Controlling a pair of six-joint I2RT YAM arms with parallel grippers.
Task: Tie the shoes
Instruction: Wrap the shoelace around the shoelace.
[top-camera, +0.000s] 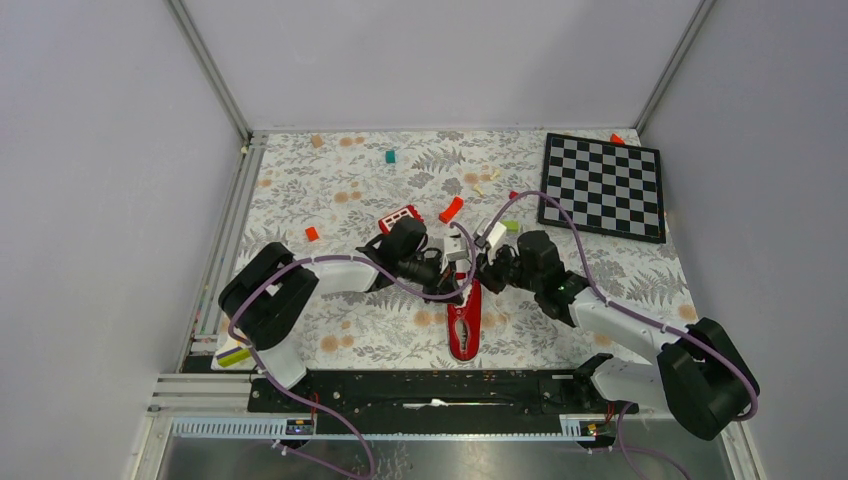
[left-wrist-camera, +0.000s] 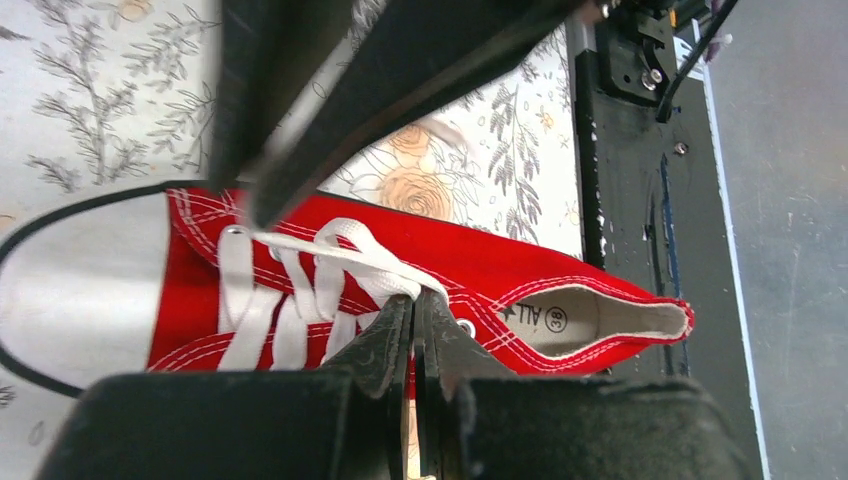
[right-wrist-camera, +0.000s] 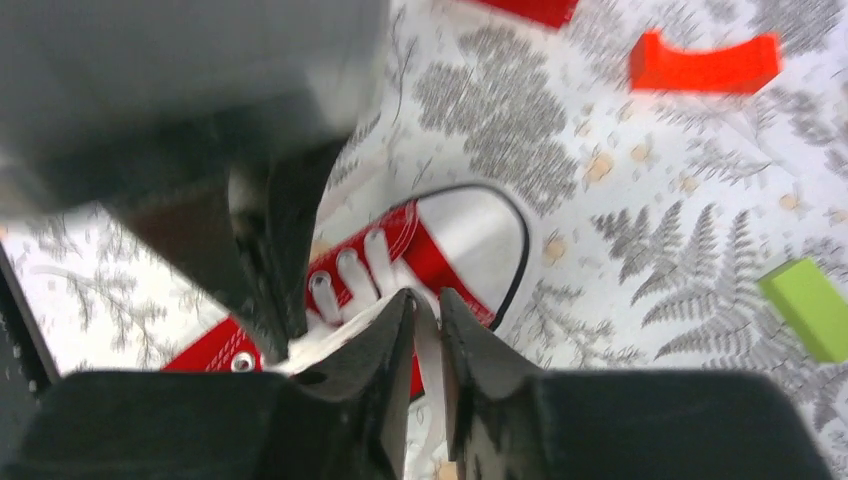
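Note:
The shoe (top-camera: 463, 330) is a red canvas sneaker with white laces and a white toe cap. It lies on the floral cloth with its toe pointing away from the arm bases. Both grippers hang close together above its laced front. My left gripper (left-wrist-camera: 414, 300) is shut on a strand of white lace (left-wrist-camera: 345, 235) pulled up off the eyelets; in the top view this gripper (top-camera: 452, 270) sits left of the shoe's line. My right gripper (right-wrist-camera: 427, 300) has its jaws a little apart, and a white lace strand (right-wrist-camera: 424, 345) runs loosely between them. The toe cap (right-wrist-camera: 465, 235) shows just beyond.
A chessboard (top-camera: 603, 185) lies at the back right. A red block with white squares (top-camera: 399, 217), a curved red-orange piece (top-camera: 452, 209) and a green block (top-camera: 511, 226) lie just behind the grippers. Small blocks dot the far cloth. A black rail (top-camera: 430, 385) runs along the near edge.

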